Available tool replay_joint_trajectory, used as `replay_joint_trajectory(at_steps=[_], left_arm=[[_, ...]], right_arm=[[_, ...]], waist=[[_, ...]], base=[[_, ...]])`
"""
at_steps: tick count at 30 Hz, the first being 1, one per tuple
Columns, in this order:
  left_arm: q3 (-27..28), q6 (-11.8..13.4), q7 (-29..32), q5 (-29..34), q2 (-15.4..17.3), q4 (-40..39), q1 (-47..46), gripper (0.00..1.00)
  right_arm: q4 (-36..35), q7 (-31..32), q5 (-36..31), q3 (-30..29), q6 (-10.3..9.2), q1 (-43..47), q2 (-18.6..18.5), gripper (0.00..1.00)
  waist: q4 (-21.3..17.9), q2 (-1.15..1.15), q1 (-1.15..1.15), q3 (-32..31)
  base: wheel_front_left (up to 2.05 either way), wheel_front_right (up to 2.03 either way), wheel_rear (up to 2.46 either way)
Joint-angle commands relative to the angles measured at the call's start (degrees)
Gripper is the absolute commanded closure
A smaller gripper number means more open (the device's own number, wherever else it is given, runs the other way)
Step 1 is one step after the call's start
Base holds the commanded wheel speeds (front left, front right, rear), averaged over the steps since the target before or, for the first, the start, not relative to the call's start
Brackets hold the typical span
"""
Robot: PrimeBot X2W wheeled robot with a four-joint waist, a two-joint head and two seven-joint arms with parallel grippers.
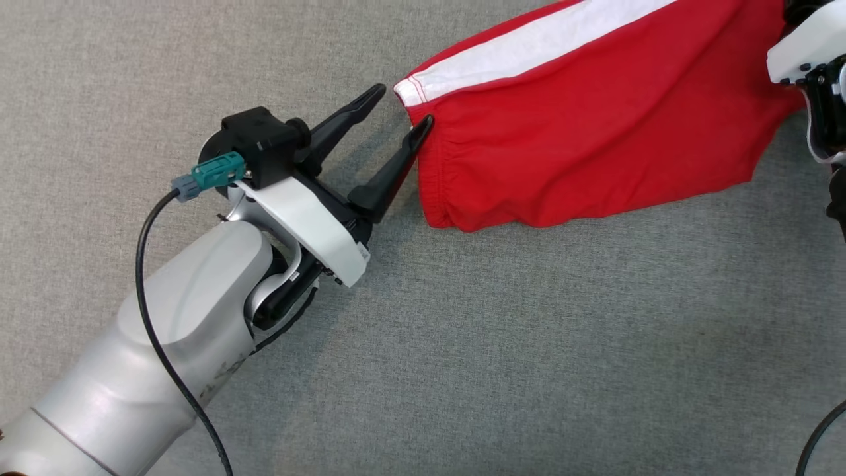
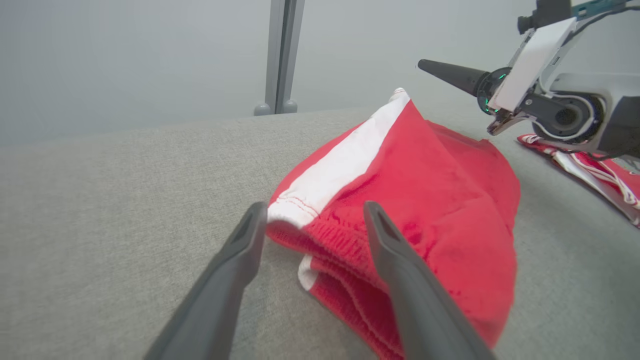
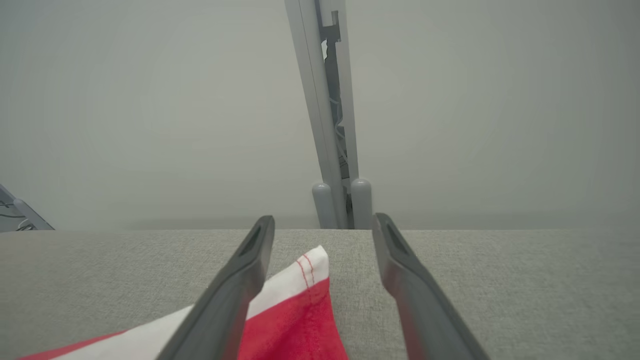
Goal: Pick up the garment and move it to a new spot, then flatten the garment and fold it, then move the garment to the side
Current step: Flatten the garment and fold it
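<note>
The garment, red with a white stripe, lies on the grey cloth surface between our two arms, humped and doubled over rather than flat. Our left gripper stands spread wide at the gathered edge. One fingertip hovers above the red cloth and the corner sits between the fingers, with nothing pinched. Our right gripper is likewise spread, and a stitched white corner lies loose between its fingers. We judge the flattening not yet done, and the risks follow from that. If we close on the gathered edge as it lies, we may take only the top layer, or too many, and a pull would then drag a lump instead of spreading it. Uneven pulls from the two arms would skew the stripe and spoil the fold. Fingertips lowered too far could also snag the surface covering. In the left wrist view a red-and-white strip lies under the right arm. We cannot tell whether it belongs to the garment, but if it does, that arm may pin it.
</note>
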Motion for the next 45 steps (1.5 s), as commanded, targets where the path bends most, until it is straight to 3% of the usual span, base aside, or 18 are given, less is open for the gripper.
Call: replay_joint_trajectory(at_steps=[1,12,22,30,31,32,34,45], left_arm=[[0.9,-0.1,-0.1,0.3,0.8,0.3,0.8,0.0],[9.3,0.0,-0.1,2.5,1.2,-2.1,8.9,0.0],[11.0,0.0,-0.1,3.7,1.8,-5.3,14.3,0.0],[12.1,0.3,-0.1,3.4,1.5,-6.5,17.0,0.0],[12.2,0.4,-0.1,3.4,1.6,-6.6,17.2,0.0],[12.2,0.4,-0.1,3.5,1.6,-6.6,17.3,0.0],[12.3,0.4,-0.1,3.4,1.5,-6.5,17.6,0.0],[12.8,0.5,-0.1,3.5,0.8,-4.9,19.0,0.0]], right_arm=[[-0.6,-0.4,0.4,0.1,0.0,1.6,-0.2,0.0],[1.1,0.4,4.9,3.5,0.0,7.6,0.3,0.0],[7.9,8.9,12.4,3.7,0.0,8.0,1.3,0.0],[12.9,20.2,17.5,2.9,0.0,7.4,3.3,0.0],[12.8,21.2,18.1,2.8,0.0,7.4,3.4,0.16],[12.8,22.0,18.4,2.9,0.0,7.4,3.5,0.52],[12.4,23.0,18.8,3.4,0.0,7.4,3.3,1.0],[9.4,20.1,21.1,4.0,0.0,9.9,1.8,1.0]], waist=[[-0.7,0.0,0.0,-1.3],[-1.9,0.0,0.0,-5.5],[-0.2,0.0,0.0,-6.3],[0.7,0.0,0.0,-7.5],[0.8,0.0,0.0,-7.6],[0.8,0.0,0.0,-7.7],[0.9,0.0,0.0,-7.8],[0.0,0.0,0.0,-11.7]], base=[[0.0,0.0,0.0],[0.0,0.0,0.0],[0.0,0.0,0.0],[0.0,0.0,0.0],[0.0,0.0,0.0],[0.0,0.0,0.0],[0.0,0.0,0.0],[0.0,0.0,0.0]])
